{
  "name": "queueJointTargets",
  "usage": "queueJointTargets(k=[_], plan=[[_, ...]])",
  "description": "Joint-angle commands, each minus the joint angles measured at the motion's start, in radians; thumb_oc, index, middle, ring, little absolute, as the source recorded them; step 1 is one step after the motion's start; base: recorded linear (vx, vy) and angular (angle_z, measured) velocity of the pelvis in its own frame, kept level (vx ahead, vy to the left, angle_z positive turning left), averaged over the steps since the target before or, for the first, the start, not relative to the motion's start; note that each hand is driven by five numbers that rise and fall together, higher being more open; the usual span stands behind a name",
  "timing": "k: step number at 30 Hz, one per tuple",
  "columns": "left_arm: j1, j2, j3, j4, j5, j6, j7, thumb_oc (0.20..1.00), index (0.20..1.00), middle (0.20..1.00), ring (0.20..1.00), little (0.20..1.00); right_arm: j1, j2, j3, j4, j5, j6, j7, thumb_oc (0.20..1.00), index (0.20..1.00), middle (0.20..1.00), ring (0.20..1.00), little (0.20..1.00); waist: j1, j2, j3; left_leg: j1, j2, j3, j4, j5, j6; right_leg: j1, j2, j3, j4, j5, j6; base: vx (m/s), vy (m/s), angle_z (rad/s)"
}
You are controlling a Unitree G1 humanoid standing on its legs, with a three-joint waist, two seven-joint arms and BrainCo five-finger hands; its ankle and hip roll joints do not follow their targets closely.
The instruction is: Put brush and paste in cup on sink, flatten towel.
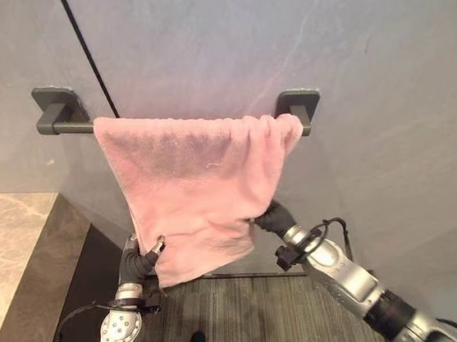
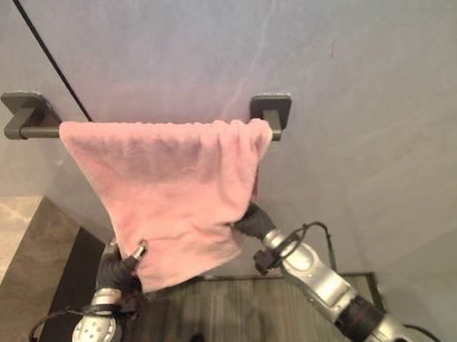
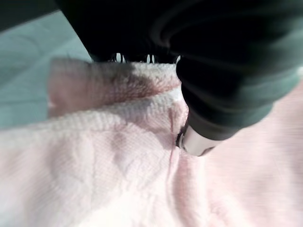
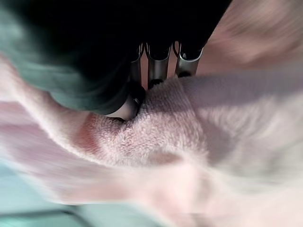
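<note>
Both lower corners of the pink towel point(image 1: 198, 191) were found pinched: one by the left hand point(image 1: 146, 258), one by the right hand point(image 1: 268, 217). It was draped over the wall rail point(image 1: 71, 127), bunched toward the right bracket.

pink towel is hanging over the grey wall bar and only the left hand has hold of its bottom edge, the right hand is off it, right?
Not quite. The pink towel does hang over the grey wall bar, and the left hand pinches its lower corner, but the right hand grips the bottom edge too. The right wrist view shows its fingers and thumb closed on the cloth.
</note>
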Motion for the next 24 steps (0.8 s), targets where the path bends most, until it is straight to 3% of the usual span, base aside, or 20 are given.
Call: queueJointTargets(k=[1, 5, 6, 8, 11, 19, 20, 24], plan=[[-0.015, 0.065, 0.071, -0.094, -0.019, -0.065, 0.007, 0.200, 0.200, 0.200, 0.200, 0.200, -0.024, -0.008, -0.028, -0.175, 0.135, -0.089, 0.060, 0.200, 0.200, 0.200, 0.200, 0.200, -0.020, -0.035, -0.026, -0.001, -0.025, 0.025, 0.003, -0.013, 0.025, 0.009, -0.052, 0.015, 0.029, -0.016, 0.020, 0.00, 0.000, 0.00], [0.020, 0.046, 0.147, -0.204, -0.045, -0.089, 0.033, 0.200, 0.200, 0.200, 0.200, 0.200, -0.027, -0.031, -0.058, -0.275, 0.148, -0.110, 0.050, 0.200, 0.200, 0.200, 0.200, 0.200, -0.026, -0.035, -0.026, 0.001, -0.024, 0.033, 0.003, -0.017, 0.025, 0.008, -0.053, 0.023, 0.022, -0.014, 0.020, 0.00, 0.001, -0.02], [0.027, 0.036, 0.178, -0.219, -0.025, -0.099, 0.064, 0.200, 0.200, 0.200, 0.200, 0.200, -0.034, -0.026, -0.055, -0.285, 0.149, -0.111, 0.046, 0.200, 0.200, 0.200, 0.200, 0.200, -0.024, -0.036, -0.027, 0.002, -0.024, 0.035, 0.003, -0.019, 0.025, 0.009, -0.053, 0.026, 0.020, -0.012, 0.020, 0.00, -0.004, -0.13], [-0.001, 0.009, 0.249, -0.214, 0.138, -0.101, 0.251, 0.200, 0.200, 0.200, 0.200, 0.200, -0.152, 0.033, 0.016, -0.246, 0.135, -0.111, 0.002, 0.200, 0.200, 0.200, 0.200, 0.200, 0.003, -0.041, -0.027, 0.003, -0.024, 0.034, 0.003, -0.019, 0.022, 0.011, -0.056, 0.027, 0.013, -0.009, 0.017, -0.01, -0.020, -0.22], [-0.023, 0.001, 0.253, -0.214, 0.150, -0.102, 0.286, 0.200, 0.200, 0.200, 0.200, 0.200, -0.202, 0.093, 0.078, -0.196, 0.215, -0.098, 0.025, 0.200, 0.200, 0.200, 0.200, 0.200, 0.023, -0.043, -0.026, 0.003, -0.024, 0.032, 0.003, -0.018, 0.021, 0.015, -0.058, 0.021, 0.010, -0.007, 0.016, 0.01, -0.014, 0.00], [-0.038, 0.006, 0.226, -0.136, 0.122, -0.104, 0.291, 0.200, 0.200, 0.200, 0.200, 0.200, -0.230, 0.116, 0.150, -0.101, 0.239, -0.067, 0.043, 0.200, 0.200, 0.200, 0.200, 0.200, 0.063, -0.062, -0.016, -0.011, -0.026, 0.014, 0.003, -0.014, 0.022, 0.020, -0.059, 0.001, 0.005, -0.005, 0.015, 0.00, -0.013, 0.10], [-0.046, 0.006, 0.197, -0.098, 0.122, -0.094, 0.271, 0.200, 0.200, 0.200, 0.200, 0.200, -0.210, 0.140, 0.188, -0.060, 0.326, -0.021, 0.097, 0.200, 0.200, 0.200, 0.200, 0.200, 0.072, -0.063, -0.014, -0.008, -0.027, 0.008, 0.003, -0.016, 0.020, 0.028, -0.058, -0.005, 0.006, -0.010, 0.014, 0.02, -0.011, 0.05], [-0.080, 0.018, 0.074, 0.033, 0.068, -0.072, 0.174, 0.200, 0.200, 0.200, 0.200, 0.200, -0.130, 0.093, 0.164, -0.039, 0.308, -0.035, 0.102, 0.200, 0.200, 0.200, 0.200, 0.200, 0.057, -0.063, -0.013, -0.020, -0.030, 0.002, 0.003, -0.009, 0.022, 0.021, -0.059, -0.012, 0.007, -0.005, 0.017, 0.00, 0.003, 0.09]])
